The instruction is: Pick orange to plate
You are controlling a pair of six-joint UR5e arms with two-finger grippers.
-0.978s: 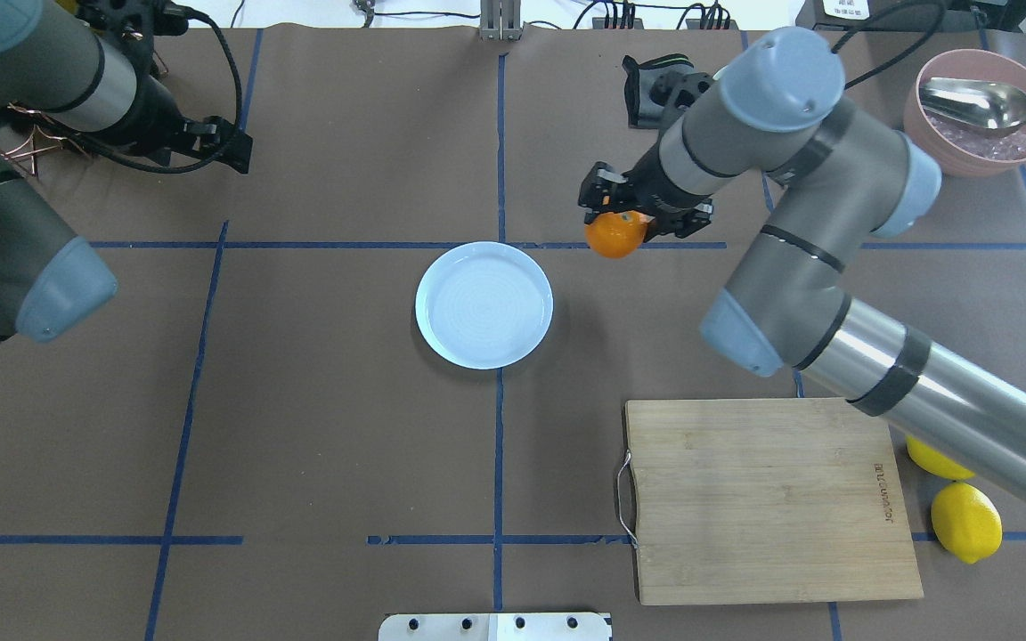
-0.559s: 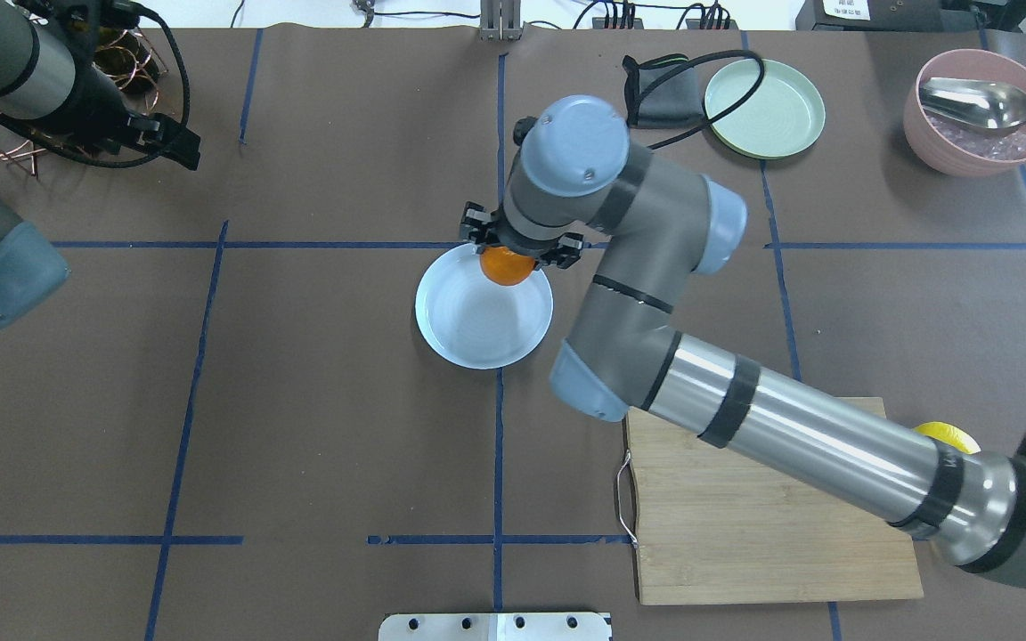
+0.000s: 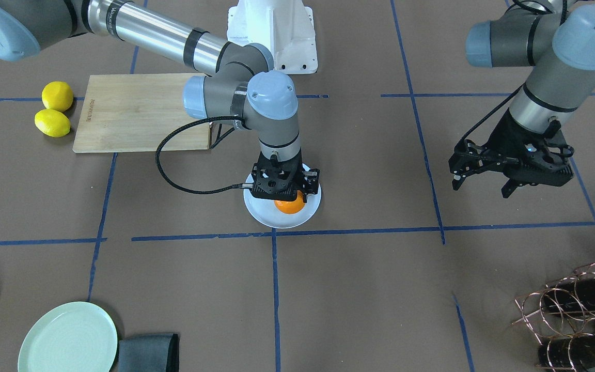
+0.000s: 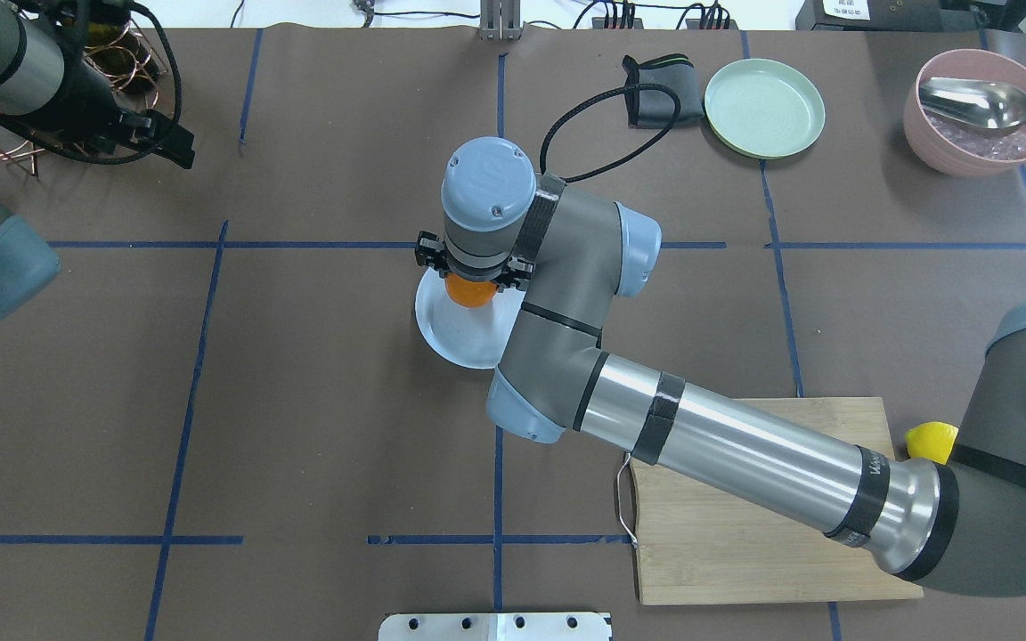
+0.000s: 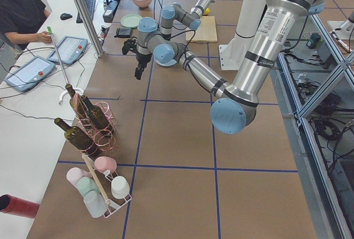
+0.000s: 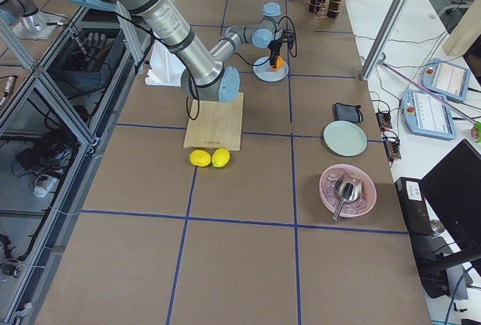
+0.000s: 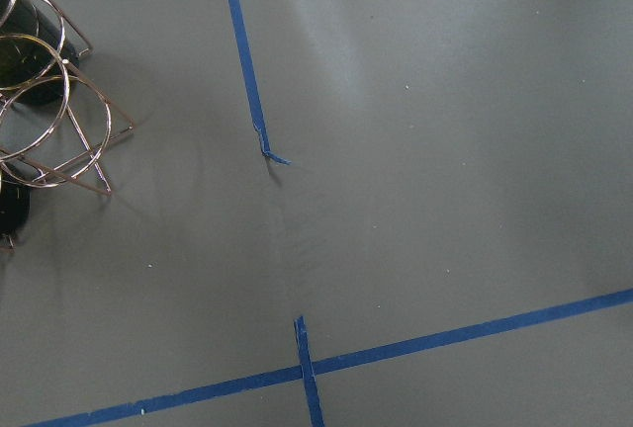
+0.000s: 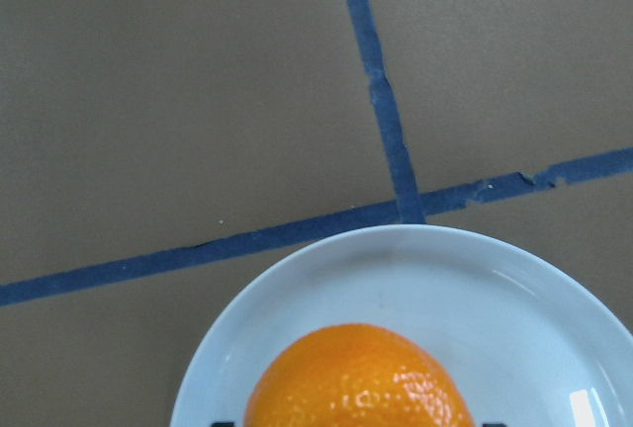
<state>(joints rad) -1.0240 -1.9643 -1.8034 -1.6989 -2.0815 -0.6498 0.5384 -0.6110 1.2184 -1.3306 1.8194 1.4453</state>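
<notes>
On the brown paper-covered table (image 4: 299, 401), ruled with blue tape lines, the left gripper (image 3: 481, 183) hangs with its black fingers spread, holding nothing, near a copper wire rack (image 3: 576, 310) of looped rings. In the middle, the right gripper (image 3: 291, 199) is releasing the orange (image 4: 467, 292), round with glossy, dimpled skin, at the far part of the plate (image 4: 451, 334); I cannot tell whether the fruit touches it. The plate is round, smooth and pale bluish-white with a raised rim. Further right lie a dark soft pouch (image 4: 655, 102), a pale green ridged plate (image 4: 764, 107), a pink bowl (image 4: 932, 142) holding a shiny metal scoop (image 4: 976, 102), a bamboo cutting board (image 4: 745, 552) whose burnt-in mark is too small to read, and a yellow lemon (image 4: 930, 441)
</notes>
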